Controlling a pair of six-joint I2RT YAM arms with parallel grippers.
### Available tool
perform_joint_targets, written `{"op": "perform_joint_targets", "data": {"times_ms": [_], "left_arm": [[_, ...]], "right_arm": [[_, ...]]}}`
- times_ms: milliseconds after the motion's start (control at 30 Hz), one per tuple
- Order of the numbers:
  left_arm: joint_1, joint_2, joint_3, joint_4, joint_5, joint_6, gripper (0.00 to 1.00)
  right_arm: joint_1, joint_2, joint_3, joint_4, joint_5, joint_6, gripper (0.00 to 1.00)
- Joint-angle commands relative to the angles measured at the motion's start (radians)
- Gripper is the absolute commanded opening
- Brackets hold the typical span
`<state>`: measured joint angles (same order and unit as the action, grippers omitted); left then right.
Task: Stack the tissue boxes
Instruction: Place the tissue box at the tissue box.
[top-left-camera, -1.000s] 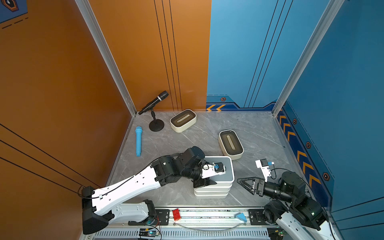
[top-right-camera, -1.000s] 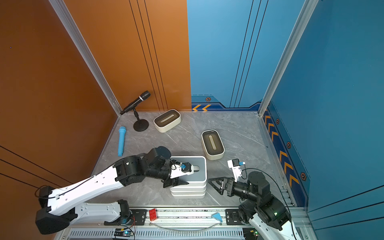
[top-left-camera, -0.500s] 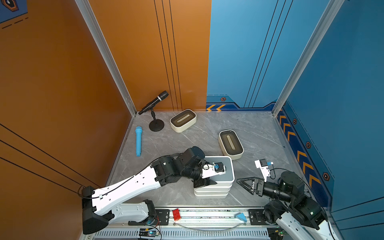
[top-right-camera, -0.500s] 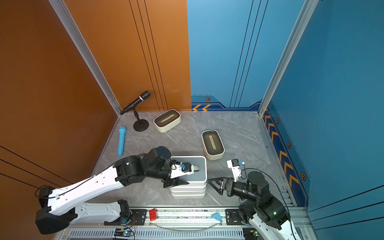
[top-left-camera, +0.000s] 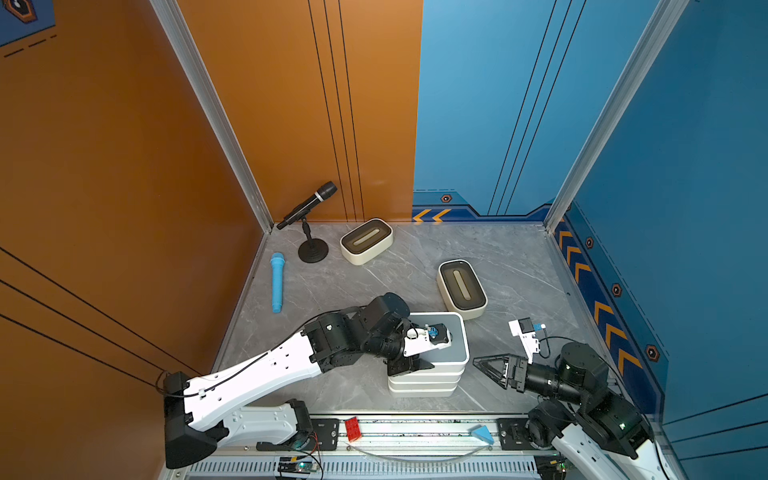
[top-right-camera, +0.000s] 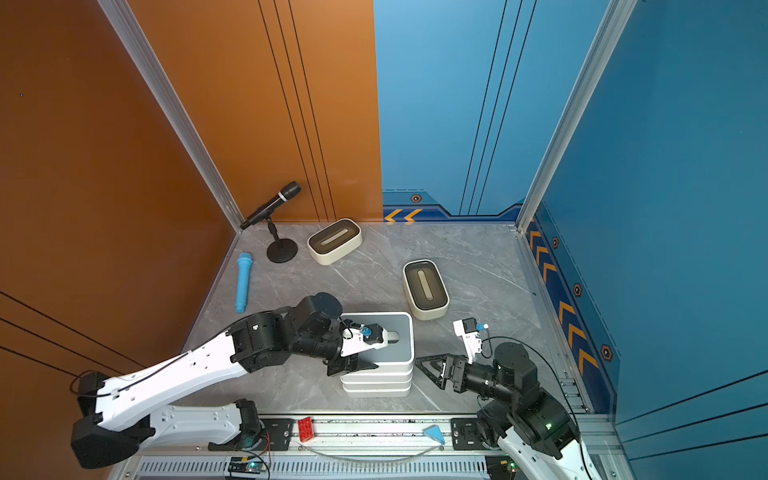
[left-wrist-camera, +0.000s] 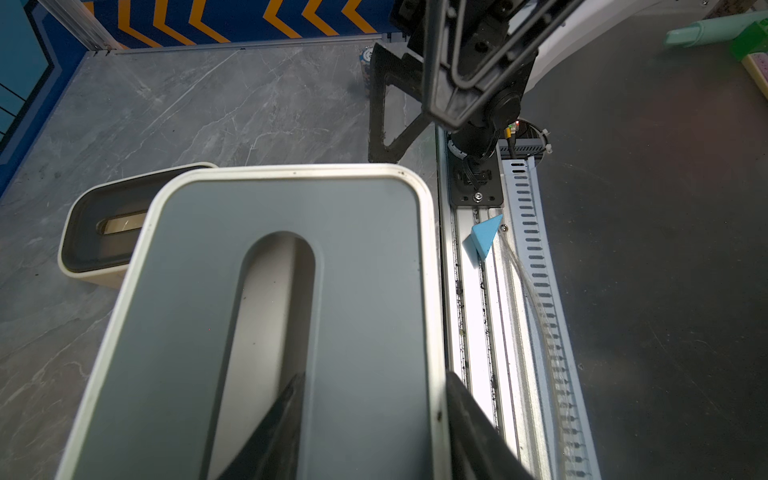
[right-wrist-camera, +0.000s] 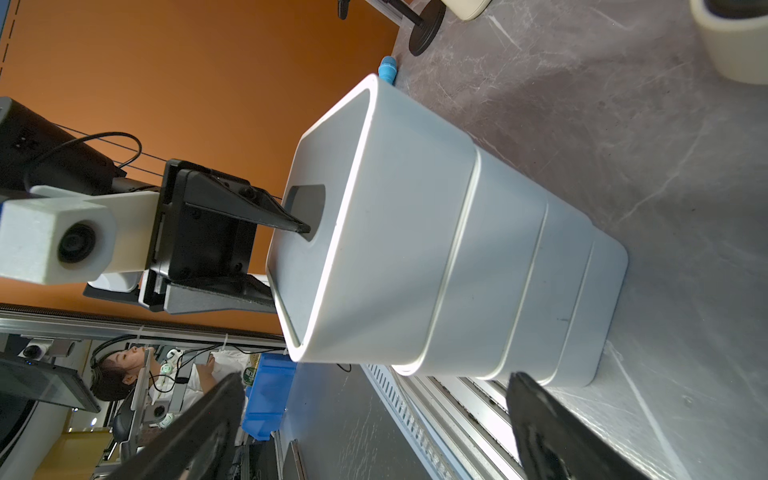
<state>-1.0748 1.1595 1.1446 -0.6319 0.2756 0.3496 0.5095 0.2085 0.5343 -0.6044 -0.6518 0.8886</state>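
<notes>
A stack of white tissue boxes (top-left-camera: 424, 380) (top-right-camera: 376, 380) stands near the front edge, and its top box carries a grey slotted lid (top-left-camera: 453, 332) (top-right-camera: 399, 328) (left-wrist-camera: 365, 249) (right-wrist-camera: 395, 249). My left gripper (top-left-camera: 428, 351) (top-right-camera: 370, 353) (left-wrist-camera: 374, 378) (right-wrist-camera: 291, 266) is shut on that top box, with one finger in the lid's slot and the other outside the near wall. My right gripper (top-left-camera: 482, 365) (top-right-camera: 419, 363) (right-wrist-camera: 376, 378) hangs open just right of the stack, holding nothing. Two cream tissue boxes with brown lids lie apart: one at the back (top-left-camera: 366, 241) (top-right-camera: 334, 241), one mid-right (top-left-camera: 461, 289) (top-right-camera: 426, 289) (left-wrist-camera: 95, 237).
A black microphone on a stand (top-left-camera: 309, 208) stands in the back left corner. A blue microphone (top-left-camera: 277, 282) lies along the left wall. On the front rail sit a red block (top-left-camera: 352, 428) and a blue wedge (top-left-camera: 482, 434). Walls close in three sides.
</notes>
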Motion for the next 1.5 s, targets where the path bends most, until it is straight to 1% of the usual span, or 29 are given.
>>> {"op": "perform_joint_targets", "data": {"times_ms": [0, 733, 1467], "left_arm": [[-0.011, -0.026, -0.009, 0.049, 0.000, -0.004, 0.31], [-0.011, -0.008, -0.015, 0.048, 0.033, 0.014, 0.33], [-0.002, -0.003, -0.011, 0.037, 0.060, 0.026, 0.42]], "right_arm": [[-0.006, -0.005, -0.014, 0.029, -0.009, 0.007, 1.00], [-0.005, -0.004, -0.022, 0.038, -0.008, 0.013, 1.00], [-0.005, 0.023, -0.024, 0.064, -0.012, 0.012, 1.00]]}}
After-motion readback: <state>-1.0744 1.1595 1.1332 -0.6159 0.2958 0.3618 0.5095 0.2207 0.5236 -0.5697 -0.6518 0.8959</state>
